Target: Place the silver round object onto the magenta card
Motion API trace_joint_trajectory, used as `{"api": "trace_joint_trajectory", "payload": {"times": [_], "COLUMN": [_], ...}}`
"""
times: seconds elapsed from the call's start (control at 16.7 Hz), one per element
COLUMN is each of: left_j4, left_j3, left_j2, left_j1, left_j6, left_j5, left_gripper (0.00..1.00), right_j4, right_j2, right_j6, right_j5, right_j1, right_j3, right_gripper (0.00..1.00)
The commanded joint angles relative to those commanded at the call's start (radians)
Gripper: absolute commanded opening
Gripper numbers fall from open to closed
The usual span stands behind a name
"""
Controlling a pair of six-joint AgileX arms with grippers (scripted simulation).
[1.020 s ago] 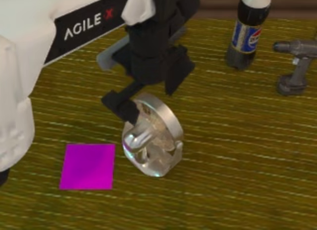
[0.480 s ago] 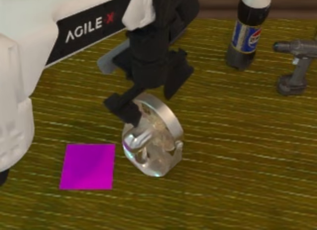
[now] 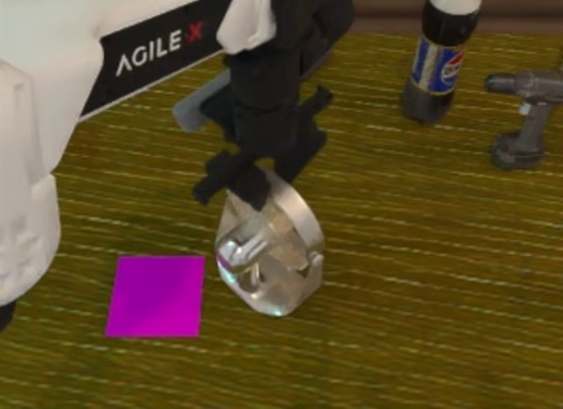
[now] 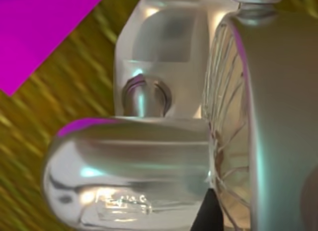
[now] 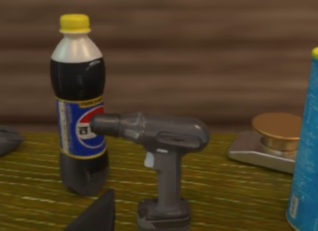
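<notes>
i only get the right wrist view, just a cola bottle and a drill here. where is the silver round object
Observer: In the top view the silver round object stands tilted on the table, right of the magenta card and apart from it.
Operator: left arm near it
Observer: Yes, the left end effector is at its upper rim. The right arm is outside the top view.
Operator: card free
Observer: Nothing lies on the card.
</notes>
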Motion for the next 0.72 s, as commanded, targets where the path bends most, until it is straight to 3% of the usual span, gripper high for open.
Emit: {"api": "trace_joint_trajectory", "payload": {"times": [0.12, 0.18, 0.72], "left_j4": [0.000, 0.000, -0.004], "left_j3": [0.000, 0.000, 0.004], "left_j2": [0.000, 0.000, 0.001], "left_j1": [0.000, 0.000, 0.001], "left_j6": [0.000, 0.000, 0.001], "left_j5": [0.000, 0.000, 0.000], "left_gripper": [0.02, 0.00, 0.00], "right_j4": [0.000, 0.000, 0.000], "right_j2": [0.000, 0.000, 0.000], "right_j6": [0.000, 0.000, 0.000], "right_j5": [0.000, 0.000, 0.000], "right_j1": [0.000, 0.000, 0.000], "right_j3": [0.000, 0.000, 0.000], "right_gripper": [1.00, 1.00, 1.00]}}
